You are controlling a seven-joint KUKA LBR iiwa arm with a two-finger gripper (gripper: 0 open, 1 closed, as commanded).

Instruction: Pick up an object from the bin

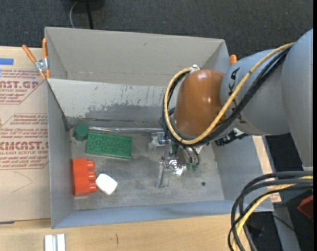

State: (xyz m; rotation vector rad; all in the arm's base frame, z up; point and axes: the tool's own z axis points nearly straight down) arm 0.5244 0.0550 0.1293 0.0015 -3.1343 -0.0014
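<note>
Item: grey metal bin [59, 140], four loose things, all in its left half.

1. Flat green rectangular plastic plate with a studded top [109, 145]: left of centre, lying flat on the floor.
2. Small dark green round cap [80, 133]: just beside the plate's far left corner.
3. Orange-red lobed plastic block [82, 177]: near left corner.
4. Small white rounded plastic piece [106, 184]: touching or just beside the block's right side; which, cannot be told.

Gripper [171, 169]: low over bare floor right of centre, under the arm's orange-brown cover [197, 106], well apart from all four things. Whether the pincer is open or closed cannot be told, and nothing is seen in it.

Progress, as judged: nothing is lifted and every thing rests on the floor. The whole pick is left: move left to a thing, grip it, raise it.
</note>
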